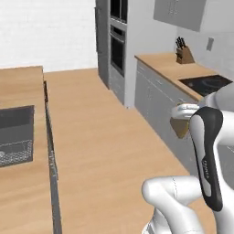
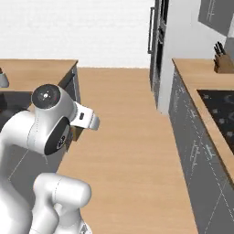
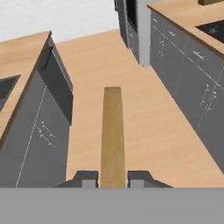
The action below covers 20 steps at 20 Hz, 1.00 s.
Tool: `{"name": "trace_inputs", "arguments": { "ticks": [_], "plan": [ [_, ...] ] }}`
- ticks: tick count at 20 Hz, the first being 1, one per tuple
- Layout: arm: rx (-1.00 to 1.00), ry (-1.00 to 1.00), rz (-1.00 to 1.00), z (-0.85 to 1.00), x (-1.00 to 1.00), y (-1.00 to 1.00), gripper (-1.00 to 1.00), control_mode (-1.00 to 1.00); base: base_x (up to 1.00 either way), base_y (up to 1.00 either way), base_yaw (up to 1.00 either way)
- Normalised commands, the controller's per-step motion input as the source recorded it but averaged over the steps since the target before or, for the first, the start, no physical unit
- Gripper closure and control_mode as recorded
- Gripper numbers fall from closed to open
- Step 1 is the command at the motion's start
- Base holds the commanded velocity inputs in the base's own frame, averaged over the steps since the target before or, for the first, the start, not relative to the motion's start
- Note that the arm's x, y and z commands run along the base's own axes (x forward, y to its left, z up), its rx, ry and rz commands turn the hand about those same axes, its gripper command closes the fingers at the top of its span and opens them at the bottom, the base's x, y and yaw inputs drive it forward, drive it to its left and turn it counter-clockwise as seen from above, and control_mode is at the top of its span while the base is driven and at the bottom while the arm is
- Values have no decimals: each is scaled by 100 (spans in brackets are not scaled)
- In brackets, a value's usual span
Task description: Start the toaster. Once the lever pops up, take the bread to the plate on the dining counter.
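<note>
Gripper (image 3: 112, 178): two dark fingertips clamped on either face of the bread (image 3: 112, 135), which is held edge-on and reaches away from the hand as a narrow tan-brown strip over the wood floor (image 3: 144, 109). In the left base view the slice (image 1: 179, 126) appears as a brown corner just behind the arm's white-and-dark forearm, level with the grey cabinet fronts (image 1: 160, 107), well above the floor and not touching any counter. Dining counter (image 1: 20, 137): light wood top on the left of that view, carrying a dark inset sink (image 1: 16, 135); its grey side panels and drawer handles show at the left of the hand view. Opposite run: wood counter (image 1: 171, 68) on grey cabinets, with a black cooktop (image 1: 205, 83) set into it and a knife block (image 1: 184, 55) near the far wall. Beyond that: a tall grey unit with a built-in oven (image 1: 117, 48), and grey wall cabinets (image 1: 180, 13) above the counter. The aisle between the two counters runs up the middle of each base view.
</note>
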Motion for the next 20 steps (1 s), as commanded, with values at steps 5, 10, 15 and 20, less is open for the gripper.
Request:
{"name": "trace_inputs", "arguments": {
  "ticks": [5, 10, 15, 20],
  "plan": [
    [0, 0, 0, 0, 0, 0, 100, 100, -13, -5, 96],
    [0, 0, 0, 0, 0, 0, 100, 100, -36, -22, 91],
    [0, 0, 0, 0, 0, 0, 100, 100, -61, -33, 81],
    [0, 0, 0, 0, 0, 0, 100, 100, -66, -12, 81]
  ]
}}
